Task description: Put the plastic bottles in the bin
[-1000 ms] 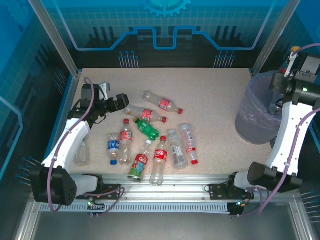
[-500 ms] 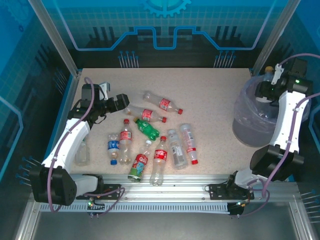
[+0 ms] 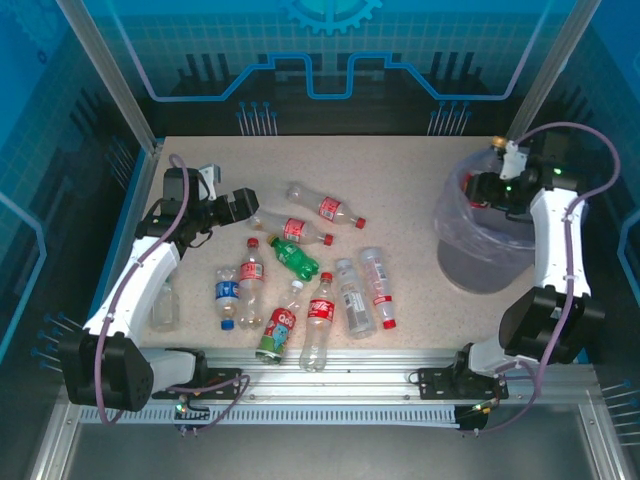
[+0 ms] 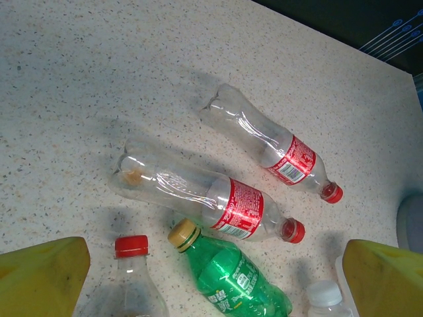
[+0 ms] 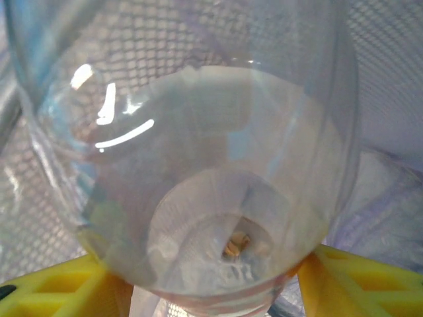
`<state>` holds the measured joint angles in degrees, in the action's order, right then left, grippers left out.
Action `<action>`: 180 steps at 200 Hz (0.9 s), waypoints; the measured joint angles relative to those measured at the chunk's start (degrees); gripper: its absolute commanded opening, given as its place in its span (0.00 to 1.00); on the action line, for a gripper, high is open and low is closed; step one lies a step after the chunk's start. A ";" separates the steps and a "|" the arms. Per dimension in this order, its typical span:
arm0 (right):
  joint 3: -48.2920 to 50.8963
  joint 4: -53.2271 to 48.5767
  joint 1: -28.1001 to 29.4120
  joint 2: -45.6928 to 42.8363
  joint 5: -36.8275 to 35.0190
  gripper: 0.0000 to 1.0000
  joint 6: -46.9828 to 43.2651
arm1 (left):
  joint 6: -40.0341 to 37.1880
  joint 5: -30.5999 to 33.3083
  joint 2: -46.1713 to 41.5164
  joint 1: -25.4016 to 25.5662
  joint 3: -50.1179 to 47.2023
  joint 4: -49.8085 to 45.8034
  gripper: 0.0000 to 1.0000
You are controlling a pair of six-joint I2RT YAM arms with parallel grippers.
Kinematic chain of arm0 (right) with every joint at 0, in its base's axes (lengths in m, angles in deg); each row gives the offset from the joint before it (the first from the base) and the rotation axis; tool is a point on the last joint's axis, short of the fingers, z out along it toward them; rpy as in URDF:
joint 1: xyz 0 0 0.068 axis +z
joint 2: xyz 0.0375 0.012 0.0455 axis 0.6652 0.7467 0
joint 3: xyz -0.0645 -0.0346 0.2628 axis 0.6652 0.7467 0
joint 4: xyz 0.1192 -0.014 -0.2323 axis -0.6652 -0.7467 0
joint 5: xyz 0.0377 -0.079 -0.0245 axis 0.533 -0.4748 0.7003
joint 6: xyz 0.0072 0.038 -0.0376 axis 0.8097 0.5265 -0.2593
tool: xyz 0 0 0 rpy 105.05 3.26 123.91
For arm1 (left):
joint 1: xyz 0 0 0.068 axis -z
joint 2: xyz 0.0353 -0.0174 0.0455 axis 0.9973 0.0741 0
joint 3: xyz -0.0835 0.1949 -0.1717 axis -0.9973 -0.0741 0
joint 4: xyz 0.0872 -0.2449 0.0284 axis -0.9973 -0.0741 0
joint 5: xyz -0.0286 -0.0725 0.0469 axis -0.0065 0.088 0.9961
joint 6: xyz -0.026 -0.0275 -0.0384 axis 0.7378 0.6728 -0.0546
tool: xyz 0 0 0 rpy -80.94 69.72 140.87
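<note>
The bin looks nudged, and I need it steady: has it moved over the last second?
Yes. The bin has slid left, away from the right edge of the table and toward the plastic bottles.

Counting from above now: ten bottles [image 3: 320, 322] lie loose on the table [image 3: 420, 180]. Breaking that down: five red-capped bottles [image 3: 326, 209], all clear; one green bottle [image 3: 293, 257]; one blue-labelled bottle [image 3: 227, 294]; two white-capped bottles [image 3: 351, 296]; and one plain clear bottle [image 3: 165, 306] out at the left edge, its cap too blurred to call. An eleventh bottle [image 5: 198, 165], clear as well, shows up close in the right wrist view. And one bin [image 3: 470, 268], round and dark grey.
</note>
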<state>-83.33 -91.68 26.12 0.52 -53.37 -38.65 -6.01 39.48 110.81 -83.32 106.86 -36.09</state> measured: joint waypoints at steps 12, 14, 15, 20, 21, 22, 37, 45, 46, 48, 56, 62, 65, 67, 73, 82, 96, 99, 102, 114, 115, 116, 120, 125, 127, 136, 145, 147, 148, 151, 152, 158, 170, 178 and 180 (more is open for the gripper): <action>0.11 1.05 2.36 0.31 1.84 0.64 0.63 | -0.15 0.02 0.00 0.00 0.00 0.00 0.99; 0.11 1.25 2.75 0.39 2.14 0.64 0.81 | -0.17 0.02 0.00 -0.02 0.00 -0.02 0.99; 0.11 1.29 2.89 0.39 2.25 0.64 0.83 | -0.15 0.02 0.00 -0.02 0.00 -0.02 0.99; 0.13 1.84 3.80 0.61 3.02 0.64 1.18 | -0.17 0.02 0.00 0.00 0.00 -0.02 0.99; 0.13 1.95 3.93 0.66 3.10 0.64 1.25 | -0.17 0.02 0.00 0.00 0.00 -0.02 0.99; 0.13 2.01 4.07 0.70 3.19 0.64 1.27 | -0.17 0.02 0.00 0.00 0.00 -0.02 0.99; 0.76 4.07 6.36 1.27 4.81 0.64 2.10 | -0.17 0.04 0.00 -0.02 0.00 -0.02 0.99; 0.94 4.74 7.48 1.66 5.40 0.64 2.58 | -0.17 0.04 0.00 0.00 0.00 -0.04 0.99; 0.96 4.85 7.72 1.77 5.46 0.64 2.67 | -0.17 0.07 0.00 -0.02 0.00 -0.04 0.99; 0.98 5.03 8.04 1.90 5.64 0.64 2.73 | -0.17 0.07 0.00 0.00 0.00 -0.04 0.99; 0.98 5.73 9.35 2.43 6.21 0.64 3.10 | -0.22 0.28 0.00 0.00 0.00 -0.04 0.99; 0.98 6.14 10.38 2.78 6.34 0.64 3.30 | -0.28 0.44 0.00 0.00 0.00 -0.04 0.99; 0.98 6.32 10.91 2.95 6.38 0.64 3.32 | -0.35 0.46 0.00 -0.02 0.00 -0.07 0.99; 0.98 6.43 11.37 3.08 6.38 0.64 3.34 | -0.35 0.48 0.00 -0.02 0.00 -0.07 0.99; 0.98 6.62 12.44 3.30 6.34 0.64 3.50 | -0.37 0.50 0.00 -0.02 0.00 -0.13 0.99; 0.98 6.64 13.86 3.39 6.01 0.64 3.52 | -0.37 0.52 0.00 0.00 0.00 -0.24 0.99; 0.98 6.49 14.99 3.17 4.83 0.64 3.48 | -0.39 0.68 0.00 0.00 0.00 -0.48 0.99; 0.98 6.38 15.10 3.04 4.48 0.64 3.48 | -0.39 0.70 0.00 0.00 0.00 -0.50 0.99; 0.98 6.32 15.17 2.95 4.15 0.64 3.45 | -0.42 0.79 0.00 0.00 0.00 -0.48 0.99; 0.98 5.70 15.10 2.19 2.38 0.64 3.17 | -0.48 0.92 0.00 0.00 0.00 -0.52 0.99; 0.98 5.66 15.08 2.14 2.27 0.64 3.13 | -0.48 0.92 0.00 -0.02 0.00 -0.52 0.99; 0.98 5.62 15.06 2.10 2.19 0.64 3.08 | -0.50 0.92 0.00 -0.02 0.00 -0.52 0.99; 0.98 5.35 14.99 1.68 1.55 0.64 2.99 | -0.55 0.96 0.00 -0.02 0.00 -0.55 0.99; 0.98 5.01 14.91 1.25 1.05 0.64 2.80 | -0.57 1.01 0.00 -0.02 0.00 -0.59 0.99; 0.98 4.90 14.84 0.96 0.85 0.64 2.69 | -0.59 1.05 0.00 0.00 0.00 -0.61 0.99; 0.98 4.22 14.75 0.00 -0.17 0.65 2.25 | -0.59 1.07 0.00 0.00 0.00 -0.72 0.99; 1.01 3.43 14.64 -1.07 -1.25 0.65 1.75 | -0.61 1.09 0.00 -0.02 0.00 -0.96 0.99; 1.05 3.34 14.62 -1.33 -1.51 0.65 1.66 | -0.61 1.07 0.00 -0.02 0.00 -1.05 0.99; 1.09 3.32 14.62 -1.44 -1.57 0.65 1.62 | -0.61 1.07 0.00 0.00 0.00 -1.07 0.99; 1.29 3.26 14.60 -1.92 -1.92 0.65 1.44 | -0.61 1.07 0.00 0.00 0.00 -1.16 0.99; 1.36 3.23 14.60 -2.03 -1.97 0.65 1.38 | -0.61 1.07 0.02 -0.02 0.00 -1.22 0.99; 1.88 3.26 14.60 -2.78 -2.54 0.65 1.07 | -0.66 1.07 0.11 -0.02 0.04 -1.51 0.99; 3.61 3.34 14.51 -4.26 -3.39 0.65 0.52 | -1.05 1.07 0.50 0.00 0.22 -2.05 0.99; 5.14 3.34 14.36 -5.09 -3.87 0.65 0.33 | -1.29 1.07 1.03 -0.02 0.50 -2.69 0.99; 5.44 3.34 14.32 -5.20 -4.02 0.65 0.26 | -1.33 1.09 1.20 0.00 0.61 -2.84 0.99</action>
<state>-77.89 -88.33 40.44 -4.68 -57.39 -38.39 -7.34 40.57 112.01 -83.32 107.47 -38.93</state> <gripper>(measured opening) 0.647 0.992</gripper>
